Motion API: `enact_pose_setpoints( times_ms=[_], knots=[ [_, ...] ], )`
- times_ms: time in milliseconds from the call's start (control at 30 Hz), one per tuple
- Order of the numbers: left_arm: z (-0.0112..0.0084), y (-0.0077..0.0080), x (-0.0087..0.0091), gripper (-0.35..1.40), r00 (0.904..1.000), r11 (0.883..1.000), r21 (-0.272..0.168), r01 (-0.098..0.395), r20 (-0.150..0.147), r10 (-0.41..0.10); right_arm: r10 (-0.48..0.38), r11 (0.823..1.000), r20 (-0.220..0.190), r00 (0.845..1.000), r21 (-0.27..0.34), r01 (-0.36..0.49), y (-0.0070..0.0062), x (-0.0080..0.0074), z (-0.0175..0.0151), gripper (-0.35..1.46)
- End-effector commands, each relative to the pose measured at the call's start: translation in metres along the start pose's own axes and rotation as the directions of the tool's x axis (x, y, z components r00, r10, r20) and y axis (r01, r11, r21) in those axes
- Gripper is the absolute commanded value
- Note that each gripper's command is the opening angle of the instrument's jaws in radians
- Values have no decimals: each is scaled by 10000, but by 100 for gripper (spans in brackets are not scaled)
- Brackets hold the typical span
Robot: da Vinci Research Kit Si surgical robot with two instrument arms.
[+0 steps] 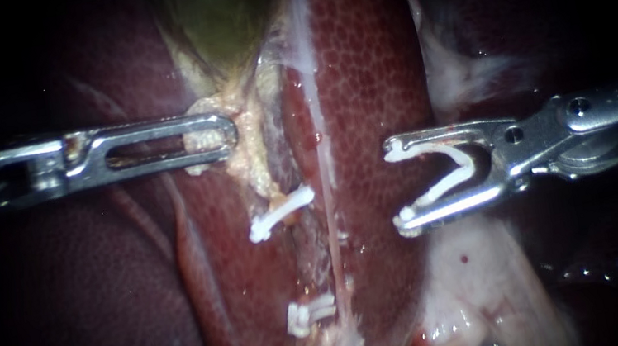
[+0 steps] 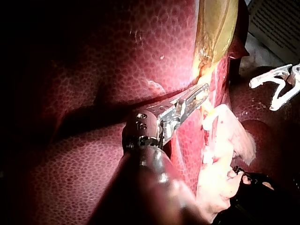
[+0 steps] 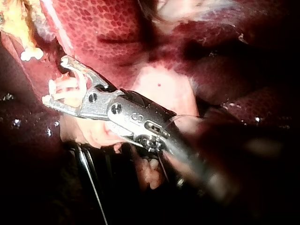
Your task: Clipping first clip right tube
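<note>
A white clip, still spread, is held between the wide-set jaws of the right instrument, near the right tube but apart from it. The tube is seen as a thin pale strand over the liver. Pale tissue below the gallbladder is clamped in the left instrument, and a second clip and a third clip are seen left of the strand.

Endoscope sits close, facing straight onto the liver, left instrument and right instrument entering from opposite sides. Each wrist cam looks down its own shaft from behind, near the tip. All three share the pale tissue strip below the gallbladder; left wrist also catches the right instrument and its clip.
</note>
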Motion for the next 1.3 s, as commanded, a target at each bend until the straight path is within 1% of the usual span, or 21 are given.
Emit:
enact_pose_setpoints(
  times_ms=[33, 100, 233, 333, 400, 500, 600, 700, 733, 933, 1233, 1300],
  knots=[
    [-4, -1, -3, -35, 10000, 10000, -14, 37, 60, -37, 2, 10000, 0, 10000, -1, -2, 0, 0, 0, 60],
    [-14, -3, -9, -35, 9998, 9999, -26, 147, 163, -146, 1, 10000, 0, 10000, -1, -1, 0, -1, 0, 60],
    [-29, -9, -21, -35, 9994, 10000, -9, 66, 347, -65, 1, 10000, 0, 10000, -2, -1, 0, 0, 1, 60],
    [-37, -13, -26, -35, 9991, 10000, -14, 56, 410, -55, -1, 10000, 0, 10000, -2, 1, 0, -1, 1, 60],
    [-39, -15, -28, -35, 9989, 10000, -7, 16, 473, -16, -2, 10000, 0, 10000, -3, 2, 0, -1, 1, 60],
    [-41, -16, -28, -35, 9989, 10000, -8, 24, 471, -23, -6, 10000, -1, 10000, -6, 6, 0, -1, 2, 60],
    [-41, -16, -28, -35, 9989, 10000, -8, 23, 471, -23, -31, 10000, -11, 10000, 91, 31, 0, -5, 7, 60],
    [-41, -15, -28, -35, 9989, 10000, -7, 22, 471, -22, -97, 9998, -25, 9999, 192, 98, 1, -17, 16, 60],
    [-41, -15, -28, -35, 9989, 10000, -8, 22, 471, -22, -191, 9996, -59, 9998, 224, 193, 2, -23, 22, 60],
    [-41, -14, -28, -35, 9989, 10000, -7, 18, 472, -18, 84, 9990, 67, 9999, 429, -87, 11, -57, 49, 60],
    [-41, -14, -27, -35, 9989, 10000, -9, 15, 474, -14, 721, 9957, 708, 9949, 529, -759, 31, -117, 84, 60],
    [-41, -14, -27, -35, 9989, 10000, -9, 15, 474, -14, 885, 9944, 802, 9928, 501, -927, 34, -127, 89, 60]
  ],
)
